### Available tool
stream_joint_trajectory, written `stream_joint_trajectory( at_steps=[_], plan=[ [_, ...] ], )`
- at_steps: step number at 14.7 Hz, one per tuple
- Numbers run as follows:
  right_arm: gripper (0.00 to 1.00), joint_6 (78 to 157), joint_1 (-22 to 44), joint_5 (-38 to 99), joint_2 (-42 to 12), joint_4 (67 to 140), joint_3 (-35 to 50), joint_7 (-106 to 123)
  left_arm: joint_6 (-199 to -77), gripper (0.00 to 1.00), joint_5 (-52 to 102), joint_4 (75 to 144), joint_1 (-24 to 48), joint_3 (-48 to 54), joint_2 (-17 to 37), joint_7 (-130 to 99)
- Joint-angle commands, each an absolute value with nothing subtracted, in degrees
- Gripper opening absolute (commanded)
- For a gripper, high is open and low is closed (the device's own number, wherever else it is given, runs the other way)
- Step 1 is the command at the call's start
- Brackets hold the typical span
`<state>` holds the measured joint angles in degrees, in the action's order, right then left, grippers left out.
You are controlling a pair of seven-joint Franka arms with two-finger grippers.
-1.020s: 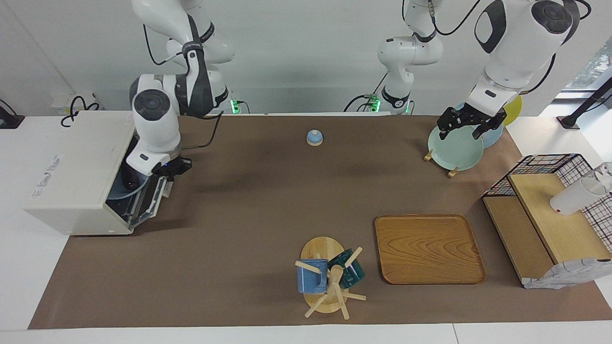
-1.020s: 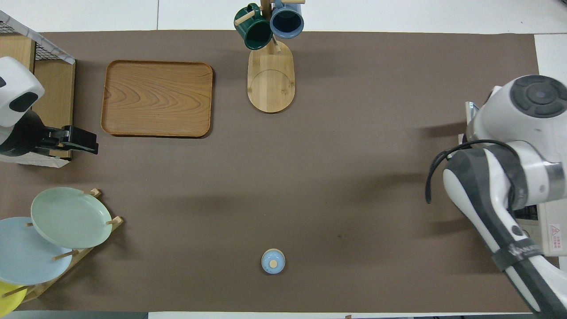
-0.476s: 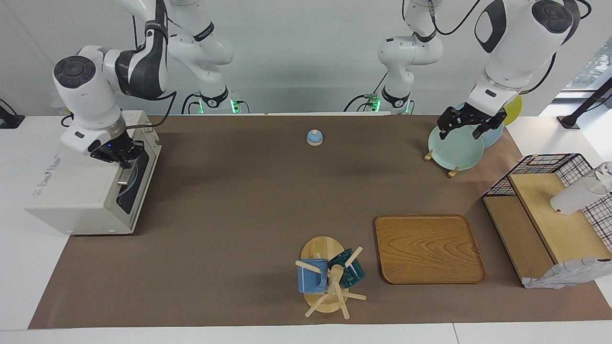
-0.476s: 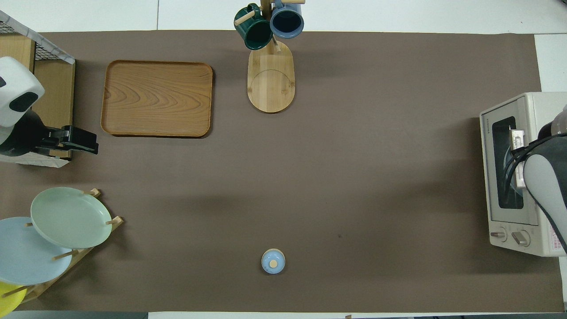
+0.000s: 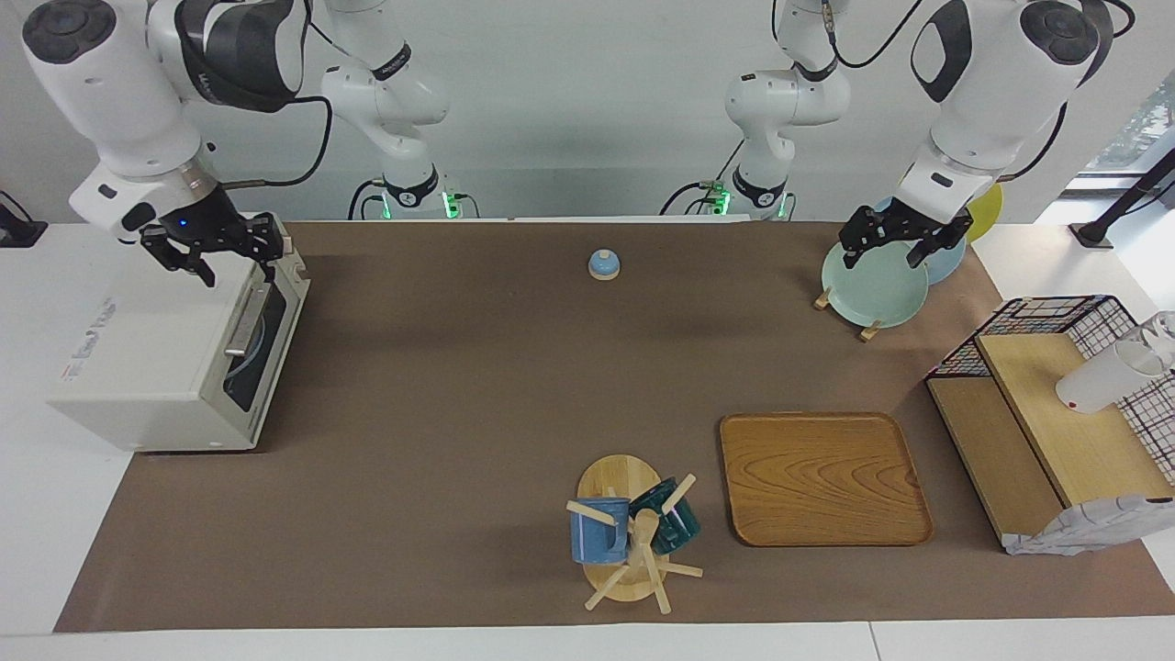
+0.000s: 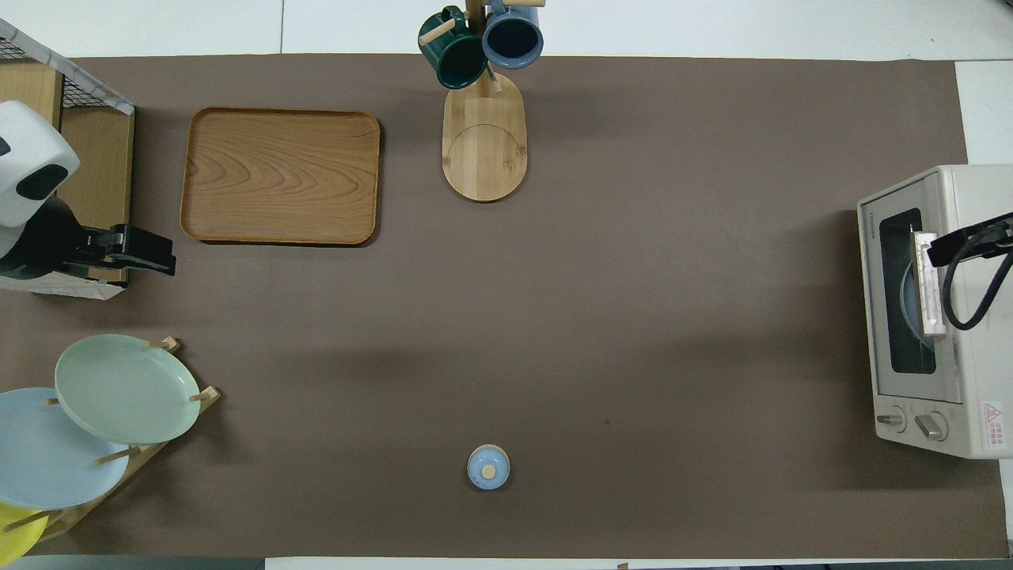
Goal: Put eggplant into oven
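The off-white oven (image 5: 147,367) stands at the right arm's end of the table with its dark glass door (image 5: 257,344) shut. It also shows in the overhead view (image 6: 977,372) with its bar handle (image 6: 926,281). A blue plate shows dimly through the glass. The eggplant is not in view. My right gripper (image 5: 236,274) is open and empty, raised over the oven's top edge above the door; it also shows in the overhead view (image 6: 961,244). My left gripper (image 5: 883,252) is open and empty, waiting over the plate rack.
A small blue lidded knob (image 5: 603,264) sits mid-table near the robots. A mug tree (image 5: 629,537) with a blue and a green mug and a wooden tray (image 5: 822,477) lie farther out. A plate rack (image 5: 872,285) and a shelf unit (image 5: 1056,431) stand at the left arm's end.
The oven door, partly open a second ago with my right gripper at it, has swung shut. My right gripper has let go and risen above the oven. The left arm has not moved.
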<state>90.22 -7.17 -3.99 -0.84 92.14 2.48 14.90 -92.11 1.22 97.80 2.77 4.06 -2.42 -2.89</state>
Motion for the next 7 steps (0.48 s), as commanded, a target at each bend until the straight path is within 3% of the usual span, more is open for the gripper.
stream_joint_trajectory(
  at_steps=[1,7],
  plan=[
    [1.00,86.84,-7.65,-2.20,-2.20,88.95,3.78,13.71,-91.58,1.00,0.97,97.47,2.29,4.39,-2.37,-2.55],
    [1.00,84.20,-5.73,-1.85,-1.85,89.74,3.35,12.40,-91.58,1.00,0.97,97.47,2.29,4.39,-2.37,-2.55]
  ],
)
